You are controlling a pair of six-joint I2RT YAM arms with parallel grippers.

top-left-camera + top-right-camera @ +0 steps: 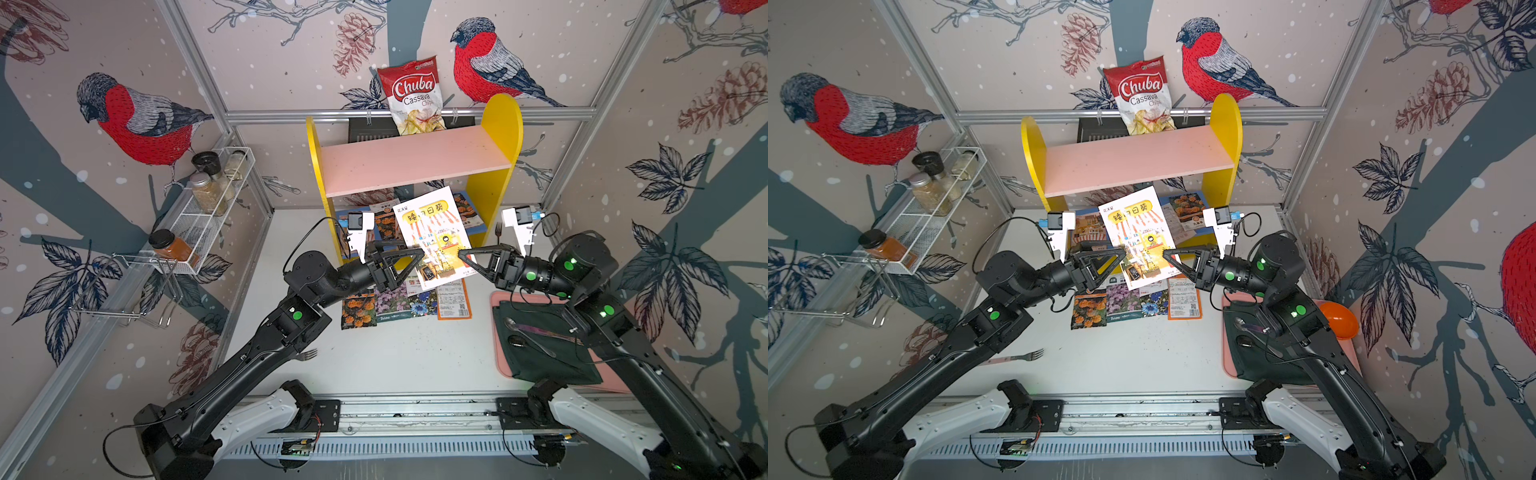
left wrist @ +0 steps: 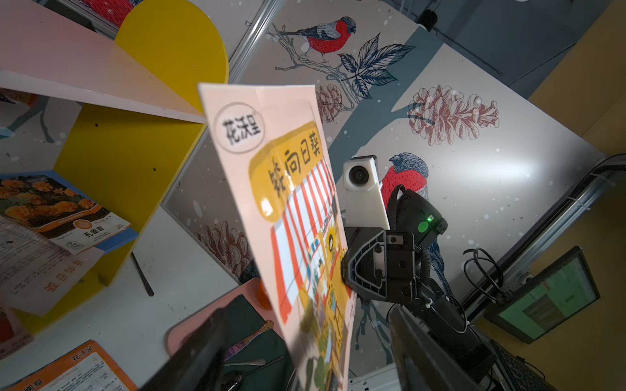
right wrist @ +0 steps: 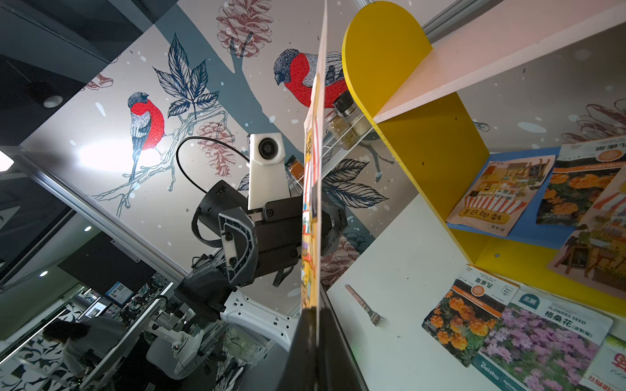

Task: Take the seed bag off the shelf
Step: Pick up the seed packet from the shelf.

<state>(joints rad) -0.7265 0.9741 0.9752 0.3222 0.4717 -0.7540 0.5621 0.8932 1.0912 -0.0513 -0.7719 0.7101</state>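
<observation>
White shiny seed bag with red stripes hangs before the yellow-sided shelf. Right fingers pinch one edge tight. Left fingers stand open around the other edge.

Lettering is showing on four packs.
The chip bag is reading "Chuba Cassava"; the seed bag is showing "向日葵"; the purple flower packet is carrying "Beishu", "FLOWERS SEED"; the marigold packet is reading "孔雀草".

The white worktop carries the shelf, a row of seed packets just in front of it, a fork further left, and a pink tray on the right. More packets lie on the shelf's blue lower board.
</observation>
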